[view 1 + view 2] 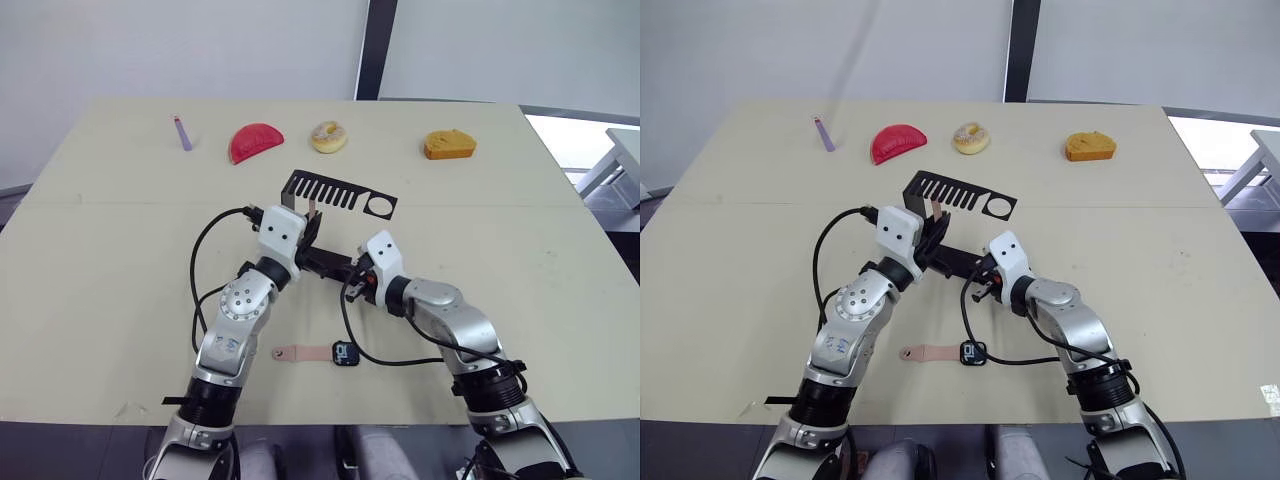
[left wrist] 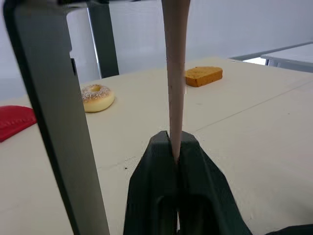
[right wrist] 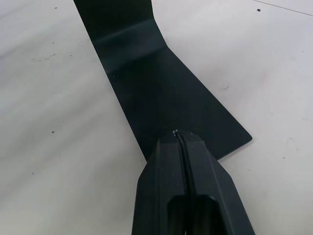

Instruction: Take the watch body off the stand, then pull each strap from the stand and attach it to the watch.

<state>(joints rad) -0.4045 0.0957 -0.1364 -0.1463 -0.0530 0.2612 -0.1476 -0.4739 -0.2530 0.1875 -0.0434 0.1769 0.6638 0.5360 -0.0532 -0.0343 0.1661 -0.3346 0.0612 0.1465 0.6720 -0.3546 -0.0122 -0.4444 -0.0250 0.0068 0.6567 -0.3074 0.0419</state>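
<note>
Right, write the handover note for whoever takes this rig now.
Left gripper: shut on the pale pink strap hanging from the black sheet-metal stand.
Right gripper: shut, pressing on the stand's flat base.
Small black watch body: off the stand, on the beige table with the other pink strap at its side.
Left: pull the hanging strap free and attach it.

Along the far edge of the surface [image 1: 100, 250] lie a purple stick [image 1: 181, 133], a red wedge [image 1: 256, 142], a doughnut [image 1: 328, 136] and orange cake [image 1: 449, 145], well apart.
</note>
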